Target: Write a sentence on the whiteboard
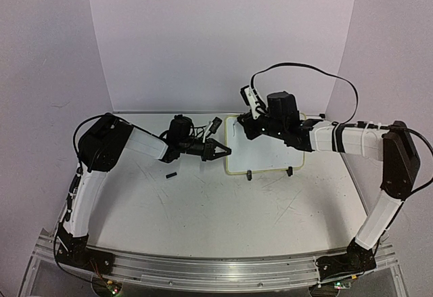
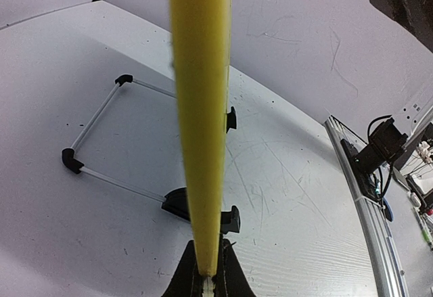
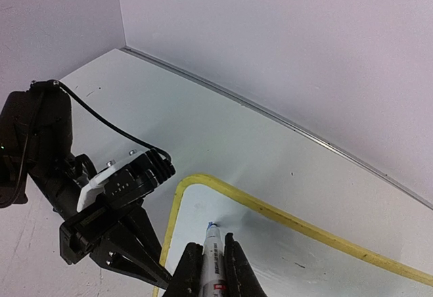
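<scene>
Top external view: the whiteboard [image 1: 267, 158] lay on the bench [image 1: 203, 209], long axis left to right, its left rim pinched by the left hand [image 1: 222, 151], while the nearer right hand [image 1: 247, 129], clamped on a marker [image 3: 214, 266], held the tip at the board's far-left corner.

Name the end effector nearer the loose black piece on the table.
Left: left end effector clamps the whiteboard rim near the black piece; right end effector, over it, is farther.

The right arm [image 1: 325, 136] hides the whiteboard [image 1: 264, 158] at 1 o'clock. The marker [image 3: 214, 263] runs off the right wrist view at 6 o'clock. A black speck [image 1: 171, 174] on the bench [image 1: 203, 216] is unidentifiable.
</scene>
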`<action>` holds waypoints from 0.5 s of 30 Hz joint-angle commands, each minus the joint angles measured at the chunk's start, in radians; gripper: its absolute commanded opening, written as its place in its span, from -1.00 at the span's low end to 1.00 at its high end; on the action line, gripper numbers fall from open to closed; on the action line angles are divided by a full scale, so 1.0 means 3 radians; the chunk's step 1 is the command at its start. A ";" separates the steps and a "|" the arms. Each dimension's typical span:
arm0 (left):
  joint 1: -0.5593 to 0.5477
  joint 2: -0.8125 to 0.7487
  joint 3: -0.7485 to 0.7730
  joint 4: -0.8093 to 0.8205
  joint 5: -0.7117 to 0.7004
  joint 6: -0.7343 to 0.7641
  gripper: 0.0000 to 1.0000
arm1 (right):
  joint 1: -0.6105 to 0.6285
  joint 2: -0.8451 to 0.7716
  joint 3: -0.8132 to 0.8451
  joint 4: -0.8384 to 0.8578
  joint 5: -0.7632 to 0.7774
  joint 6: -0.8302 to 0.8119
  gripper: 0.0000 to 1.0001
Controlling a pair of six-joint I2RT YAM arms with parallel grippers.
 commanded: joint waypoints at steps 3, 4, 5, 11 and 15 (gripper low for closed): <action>-0.0037 0.0006 0.0006 -0.0373 -0.0087 0.0207 -1.00 | -0.0020 0.0071 0.0129 0.0117 0.0007 0.0040 -1.00; -0.0040 0.0010 0.0005 -0.0370 -0.0091 0.0207 -1.00 | -0.0020 0.0066 0.0126 0.0118 0.0047 0.0053 -1.00; -0.0039 0.0011 0.0006 -0.0376 -0.0092 0.0207 -1.00 | -0.0020 0.0063 0.0118 0.0122 0.0076 0.0056 -1.00; -0.0037 0.0010 0.0006 -0.0388 -0.0097 0.0217 -1.00 | -0.0049 -0.0094 -0.0044 0.0238 0.0381 0.0081 -1.00; -0.0038 0.0019 0.0011 -0.0393 -0.0097 0.0217 -1.00 | -0.0060 -0.0171 -0.0147 0.0261 0.0387 0.0097 -1.00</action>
